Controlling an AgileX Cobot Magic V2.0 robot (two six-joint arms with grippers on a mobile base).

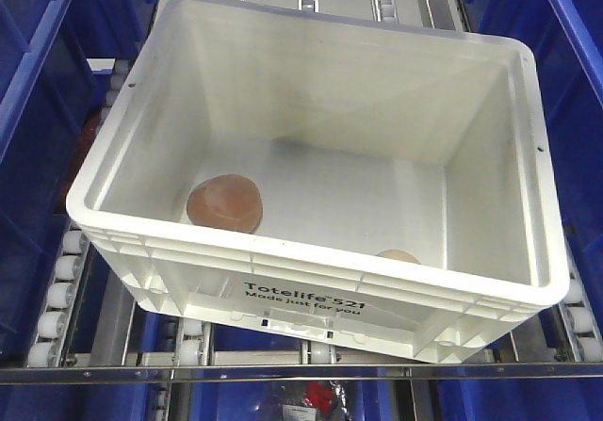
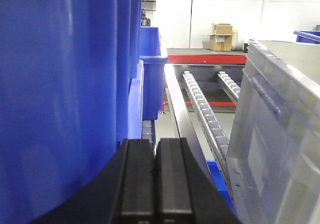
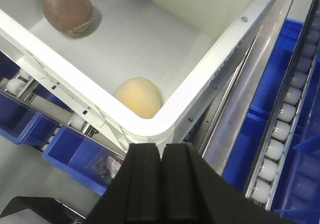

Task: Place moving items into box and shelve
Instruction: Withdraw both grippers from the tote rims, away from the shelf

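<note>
The white box, printed "Totelife 521 Made just for you" on its near wall, is seen resting slightly askew on the roller tracks of a shelf, with blue bins standing on its left and right. Both balls are found inside it, lying on its floor and well apart from each other. The pinkish-brown ball lies near the near-left corner, close to the near wall. The pale yellow-orange ball lies against the near wall toward the right, and only its top is shown above the rim in the front view. In the right wrist view, the right gripper is seen just outside the box's rounded corner, at the rim, with its black fingers pressed together and nothing held between them; the yellow-orange ball lies just inside that corner, near the gripper, while the pinkish-brown ball lies farther off across the floor. In the left wrist view, the left gripper is seen with its fingers closed flat against each other and empty, held in front of the gap between a blue bin on the left and the ribbed outer wall of the box on the right; neither ball is shown in that view.
</note>
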